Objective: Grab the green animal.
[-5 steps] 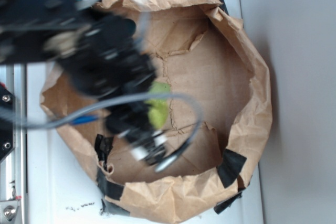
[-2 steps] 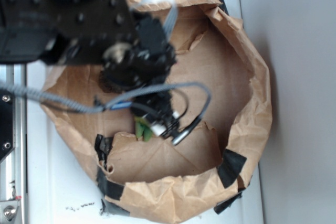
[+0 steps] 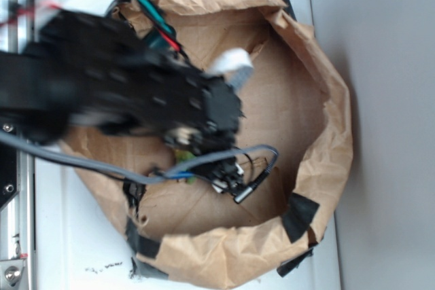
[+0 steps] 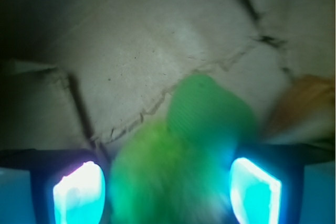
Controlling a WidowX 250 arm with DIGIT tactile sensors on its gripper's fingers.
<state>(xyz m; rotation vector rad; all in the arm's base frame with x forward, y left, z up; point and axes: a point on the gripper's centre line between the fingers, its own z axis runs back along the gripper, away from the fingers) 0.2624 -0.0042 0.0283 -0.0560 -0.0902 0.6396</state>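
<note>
Brown paper bag, rim rolled down and patched with black tape, sits on a white surface and fills most of the exterior view. Black robot arm, motion-blurred, reaches in from the left over the bag's left half, grey cable looping under it. Gripper is low inside the bag near the lower-left floor; only a sliver of the green animal shows beneath it there, mostly hidden by the arm. Wrist view: green animal is blurred, fuzzy lime-green, sitting between the two glowing cyan fingertips, bottom centre, on the creased bag floor. A smoother, rounder green lobe sticks up and right from the fuzzy part. Fingers stand apart on either side of the toy; blur makes it unclear whether the pads touch it, so a firm grip can't be told. Blurry orange-brown shape at right edge, unidentifiable.
</note>
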